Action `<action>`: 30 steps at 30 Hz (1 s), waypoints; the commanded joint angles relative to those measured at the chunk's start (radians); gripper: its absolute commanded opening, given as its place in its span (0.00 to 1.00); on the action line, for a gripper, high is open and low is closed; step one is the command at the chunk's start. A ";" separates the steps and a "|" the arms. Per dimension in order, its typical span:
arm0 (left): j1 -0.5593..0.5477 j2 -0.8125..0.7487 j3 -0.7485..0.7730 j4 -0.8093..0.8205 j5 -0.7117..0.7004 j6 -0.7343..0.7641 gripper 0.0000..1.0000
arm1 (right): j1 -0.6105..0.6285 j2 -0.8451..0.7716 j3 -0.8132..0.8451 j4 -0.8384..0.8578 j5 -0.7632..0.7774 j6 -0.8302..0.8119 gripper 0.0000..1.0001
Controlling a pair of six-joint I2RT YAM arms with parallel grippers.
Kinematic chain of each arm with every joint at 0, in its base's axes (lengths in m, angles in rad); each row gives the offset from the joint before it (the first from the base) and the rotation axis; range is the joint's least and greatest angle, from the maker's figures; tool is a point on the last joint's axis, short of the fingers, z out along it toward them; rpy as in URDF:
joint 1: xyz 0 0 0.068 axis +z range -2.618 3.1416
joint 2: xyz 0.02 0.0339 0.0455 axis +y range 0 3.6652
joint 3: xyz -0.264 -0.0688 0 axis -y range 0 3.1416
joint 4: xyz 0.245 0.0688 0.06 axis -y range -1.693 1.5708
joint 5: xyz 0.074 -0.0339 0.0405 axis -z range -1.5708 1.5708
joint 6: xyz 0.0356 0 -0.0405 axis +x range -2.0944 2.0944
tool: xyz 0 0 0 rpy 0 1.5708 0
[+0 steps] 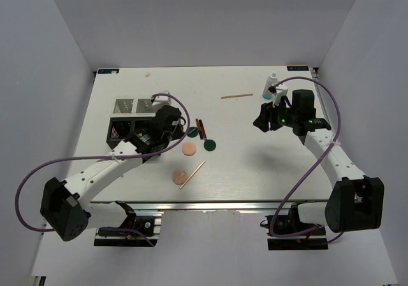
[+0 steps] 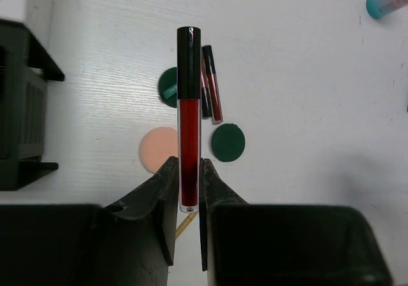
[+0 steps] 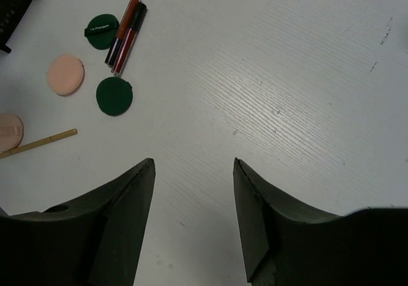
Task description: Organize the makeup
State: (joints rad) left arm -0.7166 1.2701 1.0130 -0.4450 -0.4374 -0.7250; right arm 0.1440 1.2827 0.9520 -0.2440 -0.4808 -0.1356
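Note:
My left gripper [image 2: 189, 165] is shut on a black-and-red stick [image 2: 189, 107], held above the table beside the black organizer box [image 1: 127, 117]. Two more black-and-red sticks [image 1: 200, 128] lie on the table between two dark green discs [image 1: 193, 132] [image 1: 209, 144]. One peach-pink disc [image 1: 189, 149] lies below them, another [image 1: 180, 176] nearer the front, next to a wooden stick [image 1: 192, 174]. A second wooden stick [image 1: 236, 96] lies at the back. The white-blue bottle [image 1: 271, 84] stands at the back right. My right gripper [image 3: 194, 164] is open and empty over bare table, right of the discs.
The organizer box shows at the left edge of the left wrist view [image 2: 19, 107]. The table's [image 1: 255, 171] front edge runs along a metal rail above the arm bases. White walls close in the sides and back.

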 commanded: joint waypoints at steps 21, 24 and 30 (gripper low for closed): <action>0.296 -0.333 0.095 -0.511 0.174 -0.839 0.00 | -0.007 -0.029 -0.021 0.055 -0.047 0.059 0.58; 0.324 -0.354 0.065 -0.523 0.172 -0.971 0.00 | -0.007 -0.033 -0.028 0.057 -0.048 0.060 0.58; 0.448 -0.312 -0.040 -0.397 0.385 -1.064 0.00 | -0.007 -0.048 -0.045 0.057 -0.059 0.065 0.58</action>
State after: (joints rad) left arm -0.3252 0.9291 1.0195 -0.8894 -0.1787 -1.6741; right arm 0.1432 1.2709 0.9161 -0.2165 -0.5125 -0.0822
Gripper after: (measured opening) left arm 0.250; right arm 0.581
